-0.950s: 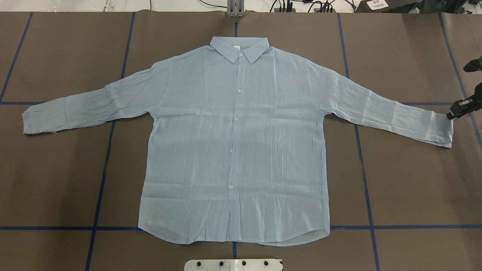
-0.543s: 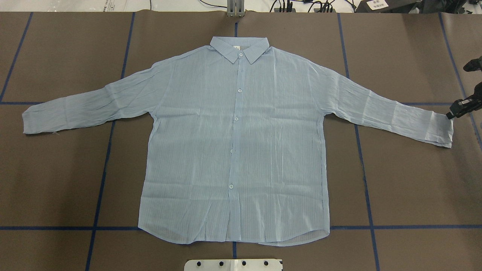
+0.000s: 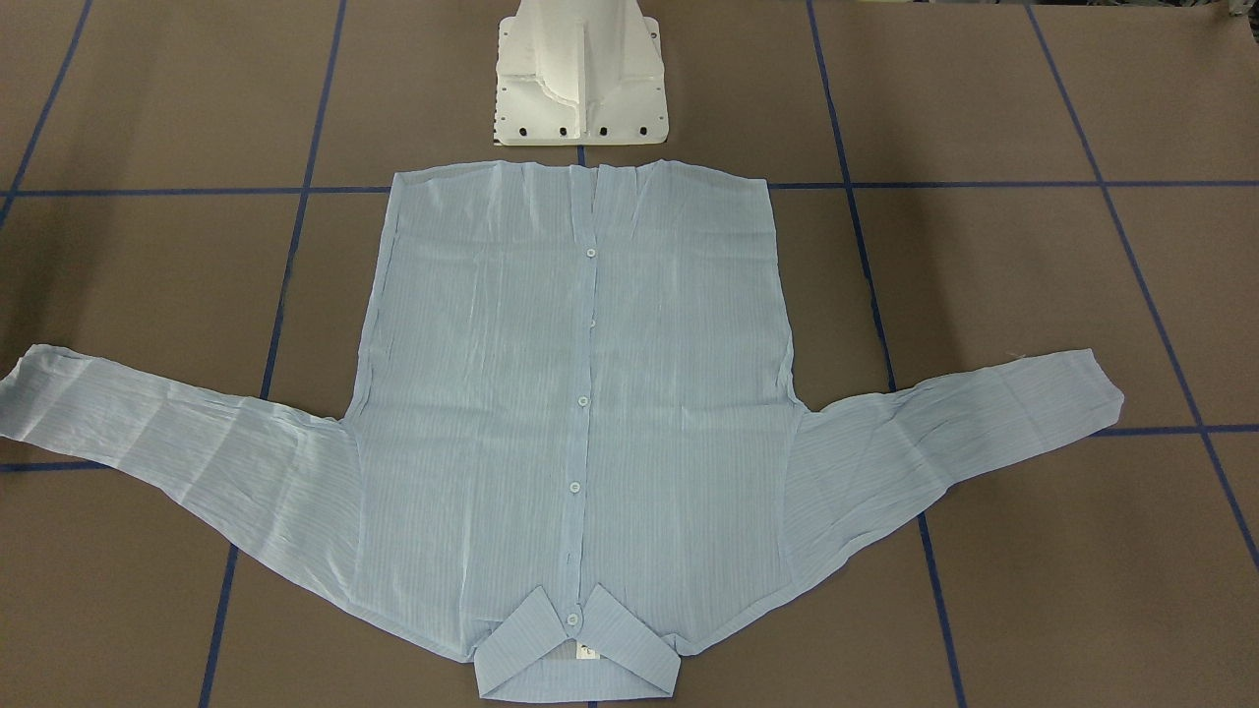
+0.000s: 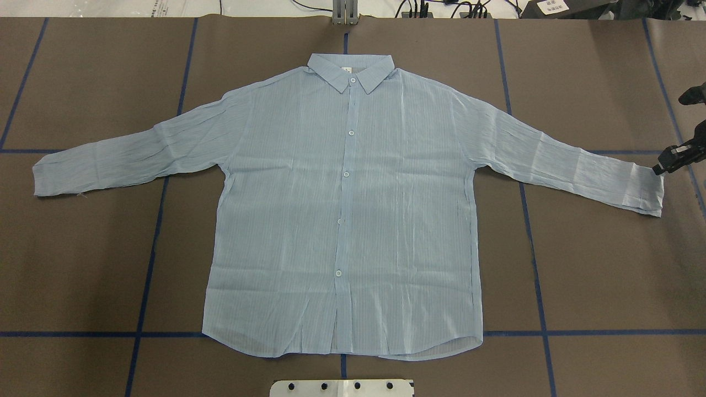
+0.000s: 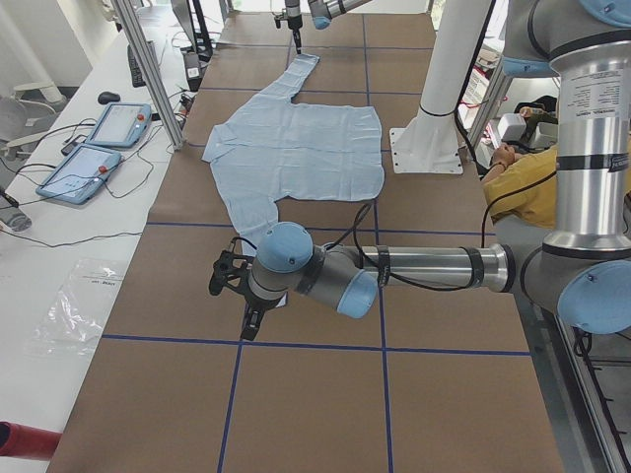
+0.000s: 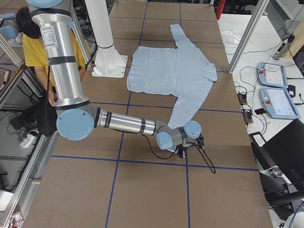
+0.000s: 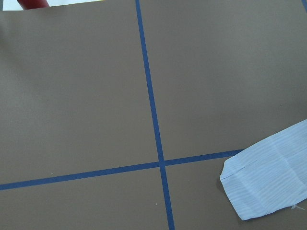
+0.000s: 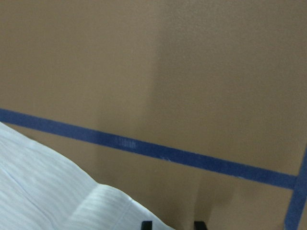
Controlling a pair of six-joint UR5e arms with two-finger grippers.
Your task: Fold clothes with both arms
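- Fingertips (image 8: 146, 225) of right gripper (image 8: 172, 225) spread apart, nothing between them; low over the table (image 4: 606, 264), just beside the right cuff (image 4: 646, 187).
- left gripper (image 5: 246, 315): spread wide open. It hangs above the table near the left cuff (image 7: 268, 187).
- Shirt (image 4: 342, 220): flat on the table, front up, buttoned, both sleeves out sideways. Collar (image 4: 351, 71) on the far side, hem toward the white base (image 3: 580, 88).
- Blue tape lines (image 7: 151, 96) grid the table.
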